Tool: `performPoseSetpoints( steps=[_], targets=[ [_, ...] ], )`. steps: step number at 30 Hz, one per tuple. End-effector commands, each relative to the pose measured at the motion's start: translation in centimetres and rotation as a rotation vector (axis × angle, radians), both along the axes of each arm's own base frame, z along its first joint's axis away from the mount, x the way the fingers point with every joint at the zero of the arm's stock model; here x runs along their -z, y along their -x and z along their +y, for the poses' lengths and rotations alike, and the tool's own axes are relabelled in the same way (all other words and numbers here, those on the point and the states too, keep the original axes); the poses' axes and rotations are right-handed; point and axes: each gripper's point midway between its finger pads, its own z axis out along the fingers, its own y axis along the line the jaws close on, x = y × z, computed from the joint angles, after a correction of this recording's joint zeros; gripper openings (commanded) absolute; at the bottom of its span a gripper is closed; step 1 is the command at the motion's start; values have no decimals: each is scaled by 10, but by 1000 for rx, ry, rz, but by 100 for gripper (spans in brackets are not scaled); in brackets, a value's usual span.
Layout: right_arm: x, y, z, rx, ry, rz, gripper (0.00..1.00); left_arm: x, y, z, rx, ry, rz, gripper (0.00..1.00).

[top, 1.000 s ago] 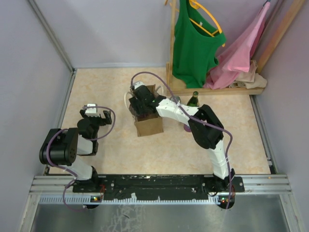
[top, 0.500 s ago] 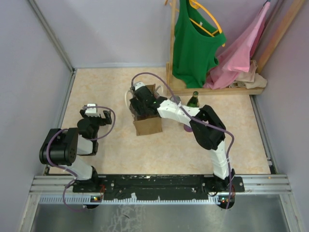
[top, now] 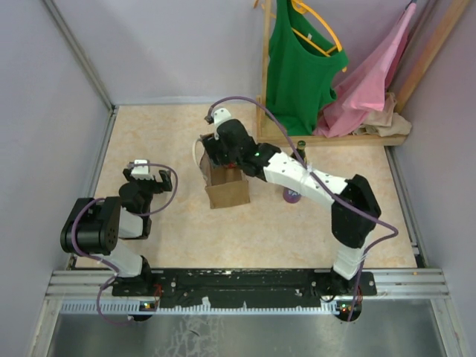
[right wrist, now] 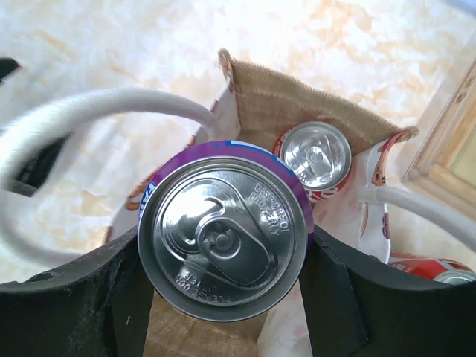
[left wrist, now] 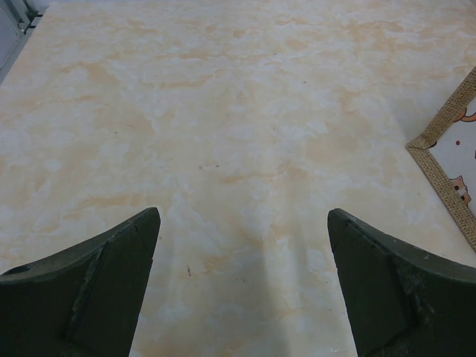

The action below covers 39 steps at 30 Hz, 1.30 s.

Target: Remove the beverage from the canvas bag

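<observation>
Your right pincer point(right wrist: 223, 297) clamps the purple can point(right wrist: 223, 234) upright over the canvas bag point(right wrist: 297, 100), likely so it clears the handles point(right wrist: 111, 104); left pincer point(left wrist: 242, 216) gapes empty.

You face pale lilac walls point(top: 171, 52) around a beige marbled tabletop point(top: 171, 238); at the far right, a wooden rack point(top: 265, 74) holds a green top point(top: 297, 74) and pink garment point(top: 372, 78).

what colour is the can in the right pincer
Purple with a silver lid; the can shows best in the right wrist view.
</observation>
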Motion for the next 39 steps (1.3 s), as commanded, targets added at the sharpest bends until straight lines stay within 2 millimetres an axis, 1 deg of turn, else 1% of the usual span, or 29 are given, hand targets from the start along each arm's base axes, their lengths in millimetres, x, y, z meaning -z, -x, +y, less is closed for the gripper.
performPoseSetpoints(
  steps=[1, 4, 6, 8, 10, 13, 15, 16, 19, 22, 27, 30, 31, 33, 39],
  targets=[
    [-137, 16, 5, -37, -237, -270, 0, -4, -3, -1, 10, -4, -17, 100],
    [-176, 26, -10, -21, -274, -357, 0, -4, -3, -1, 8, -5, -17, 100],
    [-201, 34, -23, -1, -299, -412, 0, -4, -3, -1, 8, -5, -16, 100],
    [-224, 43, -40, 25, -331, -471, 0, -4, -3, -2, 11, -5, -17, 100],
    [-246, 52, -62, 72, -365, -535, 0, -4, -3, -2, 10, -5, -16, 100],
    [-261, 59, -99, 173, -386, -607, 0, -4, -3, -1, 9, -5, -17, 100],
    [-266, 60, -122, 251, -363, -639, 0, -4, -3, -2, 10, -5, -17, 100],
    [-265, 59, -132, 291, -340, -646, 0, -4, -3, -2, 9, -4, -16, 100],
    [-252, 55, -156, 400, -253, -641, 0, -4, -3, -1, 9, -5, -17, 100],
    [-230, 52, -170, 472, -166, -600, 0, -4, -3, -2, 9, -5, -17, 100],
    [-181, 51, -180, 505, -99, -485, 0, -4, -3, -1, 8, -4, -17, 100],
    [-141, 49, -186, 490, -75, -359, 0, -4, -3, -2, 10, -5, -17, 100],
    [-127, 49, -186, 477, -73, -319, 0, -4, -3, -1, 9, -5, -16, 100],
    [-108, 50, -183, 450, -76, -264, 0, -4, -3, -1, 9, -5, -17, 100],
    [-60, 51, -163, 378, -46, -143, 0, -4, -3, -1, 9, -5, -17, 100]
  ],
)
